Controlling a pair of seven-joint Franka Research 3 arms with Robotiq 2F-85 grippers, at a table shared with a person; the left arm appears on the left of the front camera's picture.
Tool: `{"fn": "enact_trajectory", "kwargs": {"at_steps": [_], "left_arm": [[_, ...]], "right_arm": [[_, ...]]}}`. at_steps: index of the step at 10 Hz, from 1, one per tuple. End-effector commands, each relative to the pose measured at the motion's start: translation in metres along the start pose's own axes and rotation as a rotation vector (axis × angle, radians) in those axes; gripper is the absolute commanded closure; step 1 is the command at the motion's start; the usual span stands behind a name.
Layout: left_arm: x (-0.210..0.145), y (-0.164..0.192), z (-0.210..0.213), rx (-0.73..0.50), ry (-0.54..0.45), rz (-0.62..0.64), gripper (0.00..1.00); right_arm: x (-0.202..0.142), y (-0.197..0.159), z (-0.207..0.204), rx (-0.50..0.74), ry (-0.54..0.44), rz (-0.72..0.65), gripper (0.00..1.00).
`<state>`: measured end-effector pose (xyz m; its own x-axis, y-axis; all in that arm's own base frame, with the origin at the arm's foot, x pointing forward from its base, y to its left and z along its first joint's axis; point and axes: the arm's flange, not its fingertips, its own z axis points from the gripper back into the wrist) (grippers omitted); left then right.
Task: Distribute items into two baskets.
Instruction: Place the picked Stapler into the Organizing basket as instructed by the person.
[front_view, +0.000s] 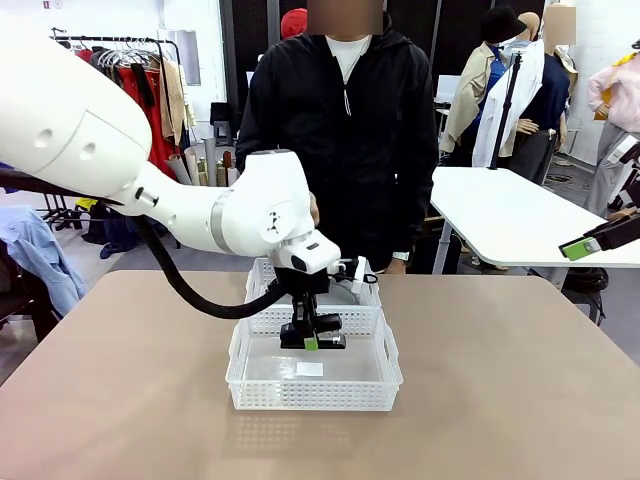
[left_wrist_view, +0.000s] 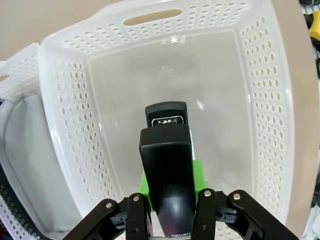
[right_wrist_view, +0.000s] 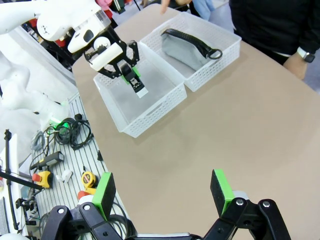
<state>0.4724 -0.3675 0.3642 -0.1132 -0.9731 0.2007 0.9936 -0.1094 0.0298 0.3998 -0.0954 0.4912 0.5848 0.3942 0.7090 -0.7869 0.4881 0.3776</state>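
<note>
My left gripper (front_view: 312, 342) is shut on the black stapler (front_view: 330, 341) and holds it low inside the larger, nearer white basket (front_view: 315, 400). In the left wrist view the stapler (left_wrist_view: 167, 150) sits between the green pads (left_wrist_view: 198, 172) over the bare basket floor (left_wrist_view: 165, 75). Whether it touches the floor I cannot tell. The grey pouch (right_wrist_view: 186, 50) with its black zipper edge lies in the smaller, farther basket (right_wrist_view: 225, 37). At the table's right, my right gripper (right_wrist_view: 162, 192) stands open, nothing between its fingers.
A person in a black jacket (front_view: 345, 130) stands at the far side of the table, a watch (right_wrist_view: 304, 54) on one wrist. Tools and cables (right_wrist_view: 65, 135) lie on a rack beside the table. Brown tabletop (front_view: 500, 380) lies right of the baskets.
</note>
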Motion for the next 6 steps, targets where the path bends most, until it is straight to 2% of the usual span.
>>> {"fn": "enact_trajectory", "kwargs": {"at_steps": [1, 6], "left_arm": [[0.002, -0.007, -0.016, 0.028, 0.025, -0.001, 1.0], [0.007, -0.016, -0.039, 0.006, 0.06, -0.015, 1.0]], "right_arm": [[0.001, 0.001, 0.0, 0.004, -0.006, 0.006, 0.0], [0.001, 0.001, 0.0, 0.004, -0.006, 0.006, 0.0]]}}
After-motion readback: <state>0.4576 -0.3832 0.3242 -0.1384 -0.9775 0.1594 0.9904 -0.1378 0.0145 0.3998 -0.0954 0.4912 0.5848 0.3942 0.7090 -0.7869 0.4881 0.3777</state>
